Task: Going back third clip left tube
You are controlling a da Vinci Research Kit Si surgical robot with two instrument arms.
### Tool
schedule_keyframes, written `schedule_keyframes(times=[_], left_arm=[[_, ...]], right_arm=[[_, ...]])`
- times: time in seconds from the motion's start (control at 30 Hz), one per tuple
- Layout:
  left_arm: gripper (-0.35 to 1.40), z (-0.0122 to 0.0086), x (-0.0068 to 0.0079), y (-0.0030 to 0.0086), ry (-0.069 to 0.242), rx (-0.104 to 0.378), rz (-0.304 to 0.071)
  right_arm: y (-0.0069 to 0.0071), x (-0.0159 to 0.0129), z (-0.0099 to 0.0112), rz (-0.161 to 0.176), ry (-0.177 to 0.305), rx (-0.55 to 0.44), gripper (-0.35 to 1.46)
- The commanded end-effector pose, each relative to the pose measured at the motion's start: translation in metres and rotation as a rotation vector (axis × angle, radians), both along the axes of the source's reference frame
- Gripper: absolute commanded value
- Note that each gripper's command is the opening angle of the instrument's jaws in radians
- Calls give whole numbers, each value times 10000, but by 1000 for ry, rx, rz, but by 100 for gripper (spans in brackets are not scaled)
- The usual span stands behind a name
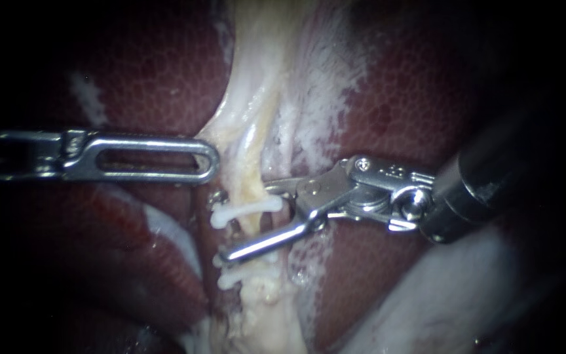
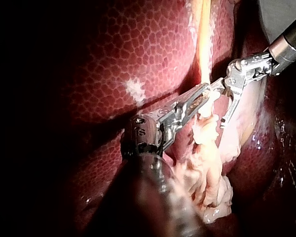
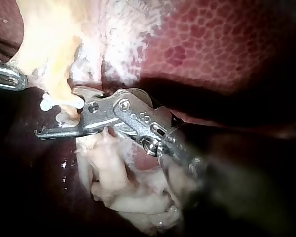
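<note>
A pale tube (image 1: 251,167) runs down the middle of the endoscope view between dark red lobes of liver (image 1: 414,98). A white clip (image 1: 247,210) crosses it, and lower white clips (image 1: 244,278) sit further down. My right instrument (image 1: 245,223) comes in from the right with its jaws open on either side of the tube, the upper clip lying in the gap; the right wrist view shows that clip (image 3: 59,102) between its jaws (image 3: 56,112). My left instrument (image 1: 212,162), a slotted jaw, is shut on the pale tissue at the tube's left edge.
Fuzzy white tissue (image 1: 322,85) lies right of the tube. A pale fold (image 1: 440,301) lies under the right shaft. In the left wrist view a ragged lump of pale tissue (image 2: 209,177) hangs beside my left instrument (image 2: 207,94), with the right instrument (image 2: 219,106) just ahead.
</note>
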State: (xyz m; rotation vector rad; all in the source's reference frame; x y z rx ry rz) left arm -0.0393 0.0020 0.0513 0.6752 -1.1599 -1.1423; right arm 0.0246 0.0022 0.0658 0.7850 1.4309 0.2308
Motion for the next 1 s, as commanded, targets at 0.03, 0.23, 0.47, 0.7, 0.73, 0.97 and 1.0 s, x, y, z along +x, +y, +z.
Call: schedule_keyframes(times=[0.03,0.23,0.47,0.7,0.73,0.97,1.0], left_arm=[[-35,-1,0,0,0,0,0],[-35,-1,0,0,0,0,0],[-35,-1,1,0,0,0,0],[-35,0,2,0,-1,0,1],[-35,1,2,0,-1,0,1],[-35,4,1,0,0,-2,1],[-35,4,1,0,0,-2,1]], right_arm=[[2,-1,3,0,5,-22,60],[5,-12,6,2,17,-68,60],[8,-34,11,15,6,-72,60],[7,-56,9,22,-2,-73,60],[7,-59,8,27,-5,-73,60],[14,-93,0,45,-10,-115,60],[16,-99,-2,49,-11,-125,60]])
